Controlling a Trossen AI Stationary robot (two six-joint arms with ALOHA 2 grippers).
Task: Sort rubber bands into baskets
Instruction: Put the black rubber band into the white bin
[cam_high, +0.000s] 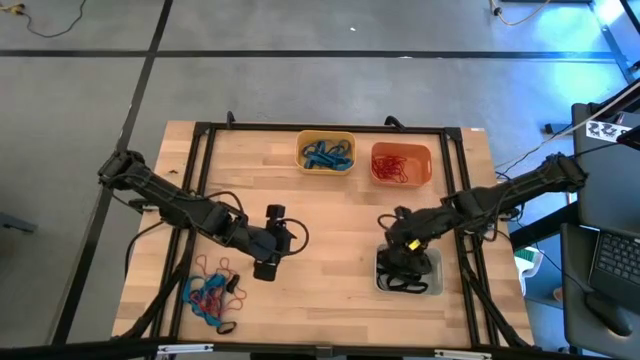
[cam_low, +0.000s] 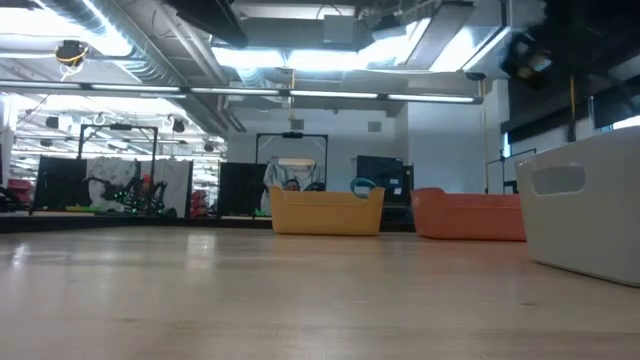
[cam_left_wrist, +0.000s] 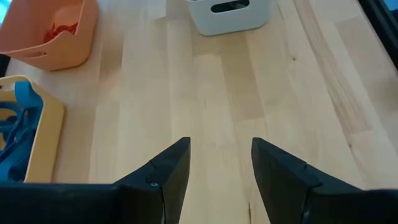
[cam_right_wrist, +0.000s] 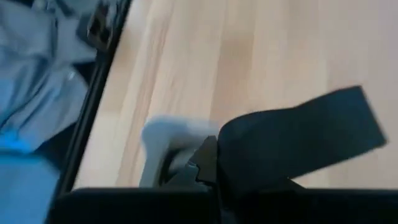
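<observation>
The yellow basket (cam_high: 327, 137) holds blue rubber bands (cam_high: 327, 155). The orange basket (cam_high: 401, 150) holds red ones (cam_high: 392, 167). Both stand at the table's far edge. The pale grey basket (cam_high: 432, 285) at the near right holds black bands (cam_high: 405, 281). A loose pile of blue, red and black rubber bands (cam_high: 210, 292) lies at the near left. My left gripper (cam_left_wrist: 221, 146) hovers open over bare wood mid-table, right of the pile, with nothing between its fingers. My right gripper (cam_high: 402, 250) is shut above the grey basket's far rim.
A black metal frame (cam_high: 200, 150) runs along the table's left, far and right sides. Bare wood (cam_high: 340, 230) lies between the two grippers and in front of the far baskets. In the low view the three baskets (cam_low: 327, 212) stand along the far and right side.
</observation>
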